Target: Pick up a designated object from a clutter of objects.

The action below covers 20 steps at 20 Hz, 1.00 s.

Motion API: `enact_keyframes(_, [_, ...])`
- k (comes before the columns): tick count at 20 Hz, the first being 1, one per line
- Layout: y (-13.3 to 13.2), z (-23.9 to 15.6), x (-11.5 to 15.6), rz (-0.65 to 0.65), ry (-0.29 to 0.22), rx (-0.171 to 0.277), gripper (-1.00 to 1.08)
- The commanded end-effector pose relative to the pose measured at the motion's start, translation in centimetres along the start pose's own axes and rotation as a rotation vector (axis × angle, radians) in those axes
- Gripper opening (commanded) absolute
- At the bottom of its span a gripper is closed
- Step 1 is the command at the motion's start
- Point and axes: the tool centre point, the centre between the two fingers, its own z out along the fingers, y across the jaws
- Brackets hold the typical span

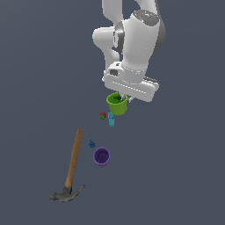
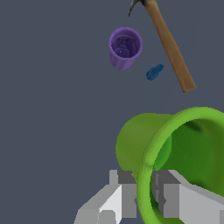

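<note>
The lime-green cup (image 1: pixel 117 104) hangs just under my gripper (image 1: pixel 121 97), near the middle of the exterior view. In the wrist view the green cup (image 2: pixel 175 148) fills the near corner and looks tilted. My gripper (image 2: pixel 144 189) is shut on its rim, with one finger (image 2: pixel 123 192) outside the wall and the other inside. The cup appears to be held off the floor. The purple cup (image 1: pixel 101 156) stands upright further toward the front; it also shows in the wrist view (image 2: pixel 125 47).
A small red-green ball (image 1: pixel 103 116) and a cyan block (image 1: pixel 111 119) lie just below the green cup in the exterior view. A tiny blue piece (image 1: pixel 92 144) sits beside the purple cup. A wooden-handled claw hammer (image 1: pixel 72 167) lies at the exterior view's lower left.
</note>
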Motion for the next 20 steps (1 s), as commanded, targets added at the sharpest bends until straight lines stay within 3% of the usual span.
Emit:
enact_keyframes(1, [2.0,-2.4,0.2,0.000,0.001,0.002,-1.00])
enact_keyframes(12, [10.4,-12.3,1.2,0.001,0.001,0.003,-1.00])
enact_keyframes(20, [15.0,-17.8,2.0,0.002,0.002,0.000,-1.00])
